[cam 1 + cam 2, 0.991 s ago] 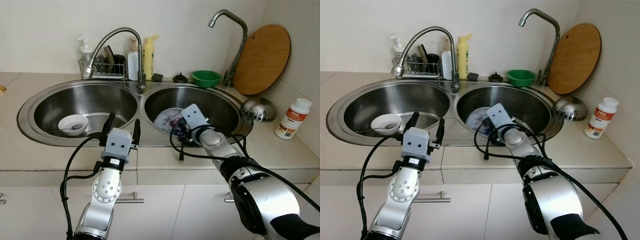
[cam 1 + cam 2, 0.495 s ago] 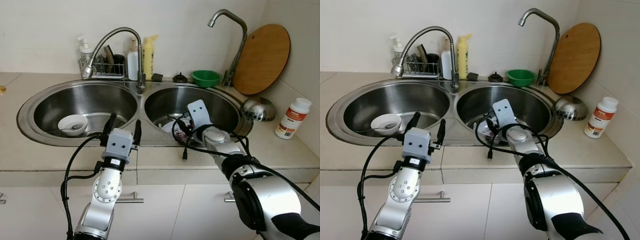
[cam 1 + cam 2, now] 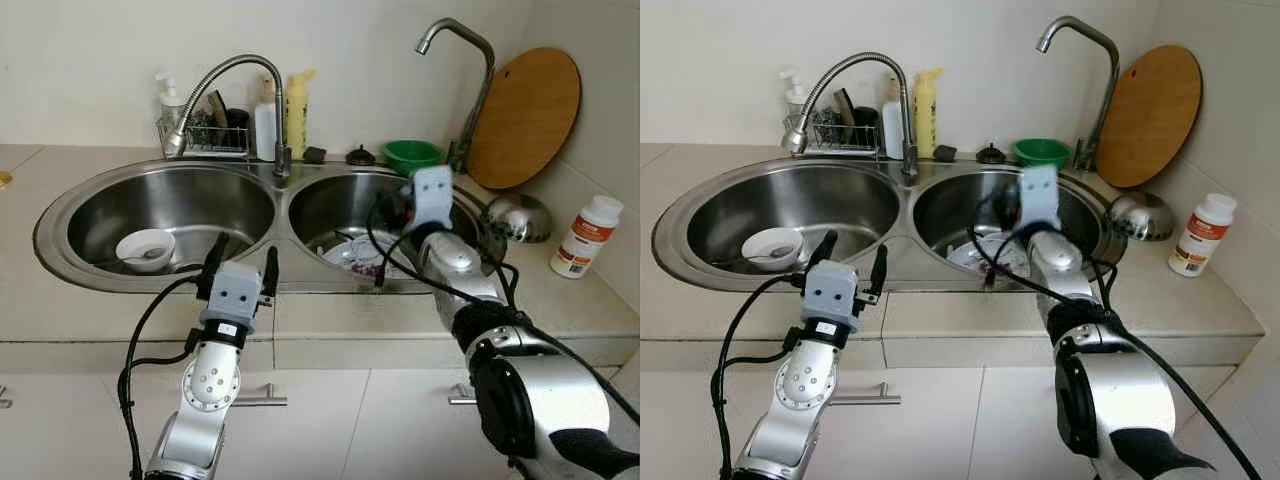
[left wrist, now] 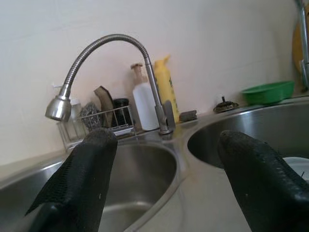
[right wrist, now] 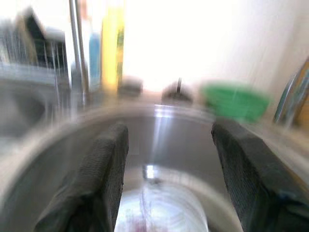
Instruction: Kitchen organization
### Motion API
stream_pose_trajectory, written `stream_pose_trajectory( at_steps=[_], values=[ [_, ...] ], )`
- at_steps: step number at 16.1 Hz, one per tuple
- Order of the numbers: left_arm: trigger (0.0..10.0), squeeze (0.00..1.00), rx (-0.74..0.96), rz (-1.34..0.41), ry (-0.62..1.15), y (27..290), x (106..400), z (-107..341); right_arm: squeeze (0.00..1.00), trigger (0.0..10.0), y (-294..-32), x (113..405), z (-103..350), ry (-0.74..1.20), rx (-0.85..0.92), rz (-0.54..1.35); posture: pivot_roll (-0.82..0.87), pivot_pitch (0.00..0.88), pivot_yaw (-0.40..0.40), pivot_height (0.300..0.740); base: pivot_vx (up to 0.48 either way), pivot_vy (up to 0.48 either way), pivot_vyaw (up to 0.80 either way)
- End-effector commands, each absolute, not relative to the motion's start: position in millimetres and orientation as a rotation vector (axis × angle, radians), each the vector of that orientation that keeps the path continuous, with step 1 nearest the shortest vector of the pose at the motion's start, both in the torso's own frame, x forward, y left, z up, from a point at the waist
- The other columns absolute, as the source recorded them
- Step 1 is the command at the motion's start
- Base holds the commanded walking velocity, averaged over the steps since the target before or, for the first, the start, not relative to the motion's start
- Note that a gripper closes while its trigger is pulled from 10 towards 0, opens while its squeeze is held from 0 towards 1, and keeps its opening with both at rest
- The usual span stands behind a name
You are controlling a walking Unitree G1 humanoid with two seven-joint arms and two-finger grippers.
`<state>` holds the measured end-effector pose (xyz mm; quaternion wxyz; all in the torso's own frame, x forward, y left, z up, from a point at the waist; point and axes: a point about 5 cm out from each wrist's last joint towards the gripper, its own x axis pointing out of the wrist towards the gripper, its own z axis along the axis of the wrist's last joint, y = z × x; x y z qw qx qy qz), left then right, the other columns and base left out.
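A white plate with a dark pattern [image 3: 360, 255] lies at the bottom of the right sink basin [image 3: 330, 200]. My right gripper [image 5: 169, 129] is open and empty. It hangs above that basin and points at its back wall, with the plate [image 5: 164, 212] below the fingers. A white bowl holding a spoon [image 3: 145, 248] sits in the left basin [image 3: 200, 195]. Open and holding nothing, my left gripper [image 3: 246, 246] stands over the front rim of the sink near the divider between the basins.
A flexible faucet [image 3: 225, 85], a wire rack [image 3: 205, 135] and bottles [image 3: 297, 115] stand behind the sink. A green bowl [image 3: 412, 155], a tall faucet [image 3: 470, 60] and a round wooden board [image 3: 522, 118] are at the back right. A steel bowl [image 3: 517, 217] and a pill bottle [image 3: 587, 237] rest on the right counter.
My right gripper has risen from down by the plate and swung back and to the right over the basin. The plate now lies uncovered. My left gripper has hardly moved.
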<state>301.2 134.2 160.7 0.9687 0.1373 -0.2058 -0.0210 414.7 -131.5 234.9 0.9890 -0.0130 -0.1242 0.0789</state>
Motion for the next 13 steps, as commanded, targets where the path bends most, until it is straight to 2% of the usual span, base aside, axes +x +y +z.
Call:
stream_pose_trajectory(
  at_steps=[1,5,8,13],
  values=[
    [10.0,0.0,0.267,-0.059,-0.436,132.3,299.2,165.7,0.0,10.0,-129.9,408.8,235.9,-0.335,0.067,0.139,0.07,0.0,-0.057,0.736,0.0,0.48,0.0],
    [10.0,0.0,0.264,-0.074,-0.448,132.1,298.0,168.2,0.0,10.0,-120.3,396.8,237.9,-0.442,0.154,0.144,0.07,0.0,-0.056,0.736,0.0,0.48,0.0],
    [10.0,0.0,0.263,-0.076,-0.445,132.2,297.6,168.3,0.0,10.0,-110.3,386.2,237.6,-0.497,0.136,0.189,0.06,0.0,-0.051,0.736,0.0,0.48,0.0],
    [10.0,0.0,0.259,-0.083,-0.441,131.5,295.9,167.8,0.0,10.0,-111.0,376.7,236.1,-0.517,0.14,0.184,0.06,0.0,-0.049,0.736,0.0,0.48,0.0]
  ],
)
